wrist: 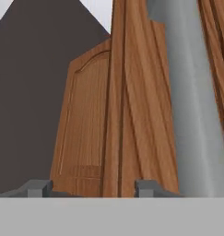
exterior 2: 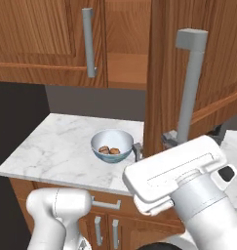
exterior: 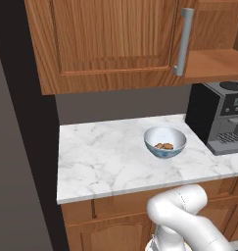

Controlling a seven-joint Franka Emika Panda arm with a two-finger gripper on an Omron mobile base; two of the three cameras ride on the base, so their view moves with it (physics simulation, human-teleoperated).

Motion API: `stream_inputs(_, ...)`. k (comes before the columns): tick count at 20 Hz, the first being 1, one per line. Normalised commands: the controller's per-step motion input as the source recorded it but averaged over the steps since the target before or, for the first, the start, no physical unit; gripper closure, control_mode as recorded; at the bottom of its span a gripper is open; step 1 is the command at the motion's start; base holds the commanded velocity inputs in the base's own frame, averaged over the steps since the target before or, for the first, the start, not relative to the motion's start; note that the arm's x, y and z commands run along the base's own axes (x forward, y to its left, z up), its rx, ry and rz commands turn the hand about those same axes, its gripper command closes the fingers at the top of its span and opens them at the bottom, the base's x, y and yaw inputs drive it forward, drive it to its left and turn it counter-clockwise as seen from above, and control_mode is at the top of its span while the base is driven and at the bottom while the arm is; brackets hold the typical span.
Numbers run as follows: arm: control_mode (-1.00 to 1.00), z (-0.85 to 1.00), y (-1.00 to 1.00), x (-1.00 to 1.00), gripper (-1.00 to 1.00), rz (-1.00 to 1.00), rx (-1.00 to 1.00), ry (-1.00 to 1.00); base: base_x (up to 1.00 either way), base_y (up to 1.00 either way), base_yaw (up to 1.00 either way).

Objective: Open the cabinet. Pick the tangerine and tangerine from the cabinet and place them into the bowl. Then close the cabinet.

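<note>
The cabinet's left door (exterior: 110, 39) is shut, and its bare shelf (exterior: 218, 61) lies uncovered to the right. Its right door (exterior 2: 166, 73) stands swung out, with a long grey handle (exterior 2: 190, 88). My gripper (exterior 2: 153, 144) is at that door's lower corner, a finger on either side of the door's edge (wrist: 115, 115). The jaws are partly apart, with a gap left of the edge (wrist: 94, 188). The bowl (exterior: 164, 142) (exterior 2: 111, 146) sits on the counter with a few small brown items (exterior: 159, 145) (exterior: 168, 146) inside, also visible from the right (exterior 2: 104, 149) (exterior 2: 115, 151).
A black and grey coffee machine (exterior: 221, 117) stands at the counter's right end. The white marble counter (exterior: 101, 157) ends at a dark wall on the left. Lighter base cabinets (exterior: 110, 225) sit below it.
</note>
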Motion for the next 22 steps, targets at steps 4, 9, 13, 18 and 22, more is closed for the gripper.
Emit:
stream_inputs(4, -1.0, 0.14, -0.58, -0.24, -1.0, 0.0, 0.1, -0.15, 0.0, 0.0, 0.0)
stream_inputs(9, -1.0, 0.02, -0.21, -0.13, -1.0, 0.0, 0.02, -0.16, 0.0, 0.0, 0.0)
stream_inputs(13, -1.0, -0.15, 0.06, 0.5, -1.0, 0.0, 0.0, -0.17, 0.0, 0.0, 0.0)
stream_inputs(18, -1.0, -0.73, 0.88, 1.0, -1.0, 0.0, 0.0, -0.16, 0.0, 0.0, 0.0)
stream_inputs(22, -1.0, -0.87, 1.0, 1.0, -1.0, 0.0, 0.0, -0.16, 0.0, 0.0, 0.0)
